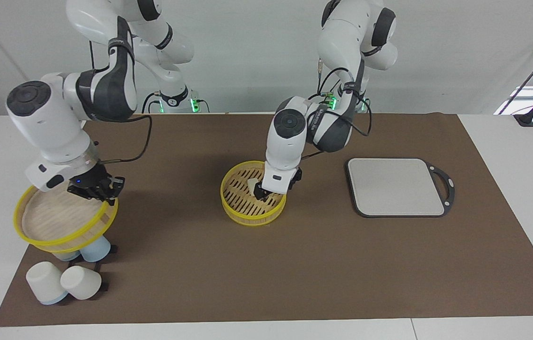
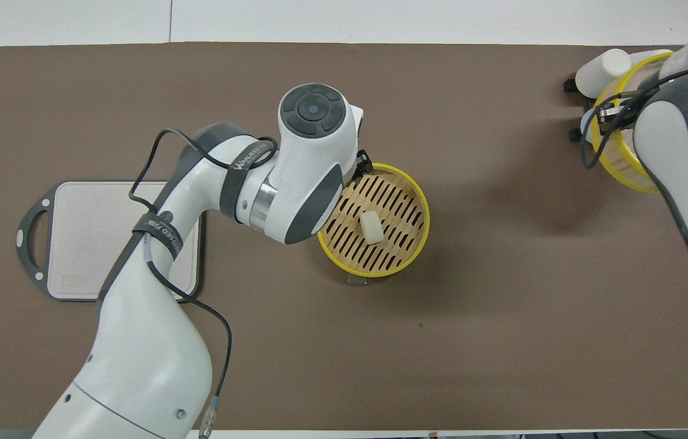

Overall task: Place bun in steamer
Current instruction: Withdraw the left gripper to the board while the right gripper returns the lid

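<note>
Bun (image 2: 372, 227) lies in my steamer (image 2: 420, 201), left gripper (image 1: 262, 192) fingers wide; right gripper (image 1: 96, 188) clamps the lid (image 1: 39, 225), unreplaced.

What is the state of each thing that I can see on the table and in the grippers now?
bun: lying on the slatted floor of the steamer, released.
steamer: uncovered, on the brown mat.
lid: held up over the cups, tilted.
left gripper: open, just above the steamer.
right gripper: shut on the lid's rim.
cups: upturned or tipped.
board: flat, bare.
</note>
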`<control>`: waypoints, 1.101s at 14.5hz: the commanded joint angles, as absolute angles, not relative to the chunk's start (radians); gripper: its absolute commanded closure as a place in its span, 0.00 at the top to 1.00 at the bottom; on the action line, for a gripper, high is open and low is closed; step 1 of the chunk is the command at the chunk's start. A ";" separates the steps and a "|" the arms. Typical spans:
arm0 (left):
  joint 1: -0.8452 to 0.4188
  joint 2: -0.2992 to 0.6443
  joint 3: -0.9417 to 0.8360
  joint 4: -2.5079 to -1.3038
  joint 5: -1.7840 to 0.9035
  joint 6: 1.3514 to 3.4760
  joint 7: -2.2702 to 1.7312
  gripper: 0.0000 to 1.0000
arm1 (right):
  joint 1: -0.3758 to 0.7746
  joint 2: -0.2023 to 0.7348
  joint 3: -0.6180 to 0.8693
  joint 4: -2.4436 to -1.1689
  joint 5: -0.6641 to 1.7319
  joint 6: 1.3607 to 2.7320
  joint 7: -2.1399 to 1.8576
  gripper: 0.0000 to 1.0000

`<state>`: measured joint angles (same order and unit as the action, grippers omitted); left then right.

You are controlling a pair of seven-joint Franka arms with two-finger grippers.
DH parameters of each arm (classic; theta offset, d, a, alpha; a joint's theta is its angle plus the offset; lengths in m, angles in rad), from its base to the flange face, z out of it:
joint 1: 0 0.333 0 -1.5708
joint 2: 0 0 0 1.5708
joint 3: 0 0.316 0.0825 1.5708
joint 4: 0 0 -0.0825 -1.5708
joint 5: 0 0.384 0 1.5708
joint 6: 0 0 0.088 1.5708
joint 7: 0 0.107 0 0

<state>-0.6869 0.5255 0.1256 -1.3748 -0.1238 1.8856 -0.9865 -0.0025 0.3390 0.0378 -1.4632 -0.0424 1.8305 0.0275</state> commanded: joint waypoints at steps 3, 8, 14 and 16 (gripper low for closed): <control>-0.514 0.336 0.153 -1.463 -0.121 1.777 -0.858 1.00 | 0.249 0.380 0.040 -1.361 -0.041 1.812 0.450 0.00; -0.349 0.272 0.156 -1.502 -0.115 1.671 -0.539 1.00 | 0.493 0.528 0.034 -1.213 -0.057 1.778 0.811 0.00; -0.198 0.163 0.158 -1.558 -0.112 1.559 -0.207 1.00 | 0.618 0.600 0.031 -1.216 -0.054 1.854 0.988 0.00; -0.189 0.147 0.158 -1.560 -0.062 1.552 -0.178 1.00 | 0.633 0.609 0.031 -1.226 -0.054 1.881 0.996 0.00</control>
